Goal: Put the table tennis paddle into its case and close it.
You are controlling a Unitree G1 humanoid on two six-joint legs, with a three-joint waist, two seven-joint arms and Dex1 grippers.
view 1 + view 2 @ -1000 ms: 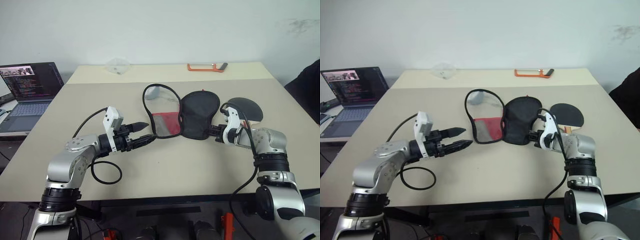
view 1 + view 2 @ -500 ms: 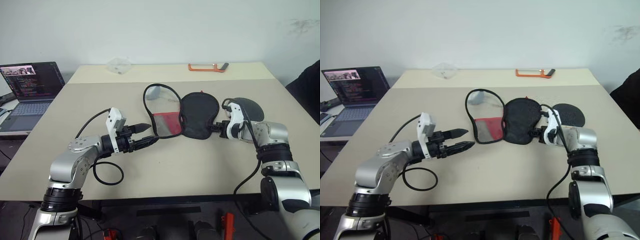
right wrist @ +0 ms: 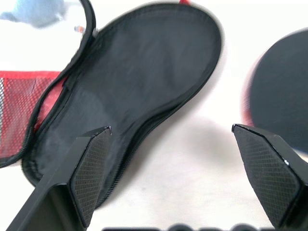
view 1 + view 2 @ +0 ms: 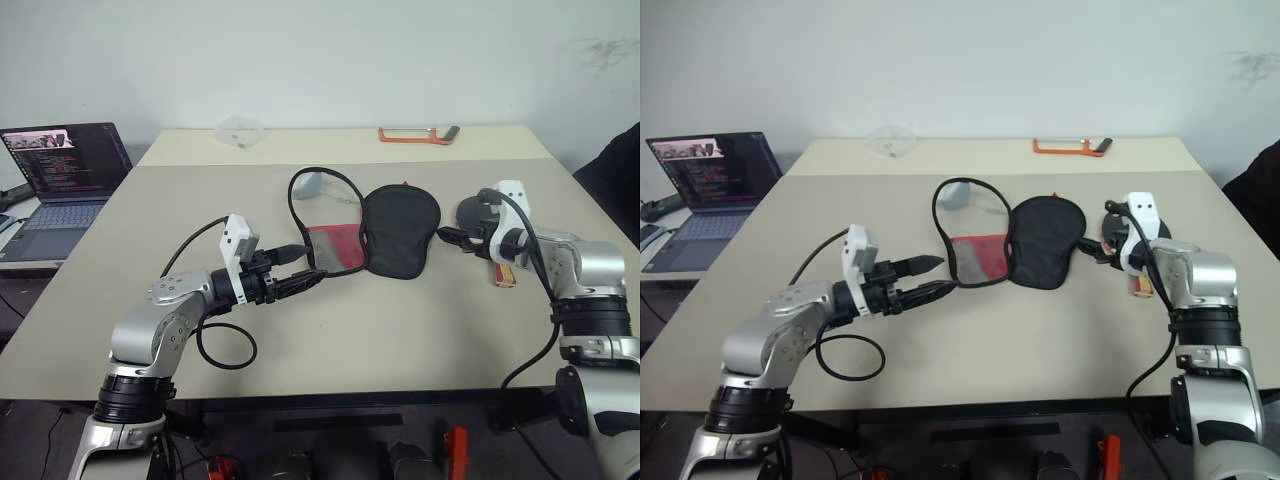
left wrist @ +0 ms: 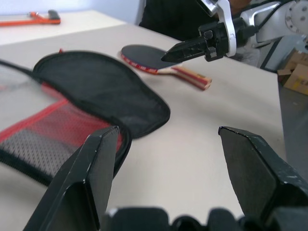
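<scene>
— Both grippers, what are they doing?

— Right gripper [image 4: 1102, 243] hangs with its black fingers spread wide, holding nothing, just over the flat table tennis paddle with the round black face and red-striped wooden handle [image 4: 478, 215], which lies on the beige table [image 4: 350, 330]. Left gripper [image 4: 297, 272] also stands apart and empty, fingertips beside the near rim of the soft black fabric case with the red mesh panel [image 4: 365, 232].

— Where is the case?

— Unzipped and splayed flat mid-table, just left of the paddle.

— Which step is this?

— Likely preparing to pick up the paddle. Next, the right fingers must close on the handle or blade, then slide it into the case.
</scene>
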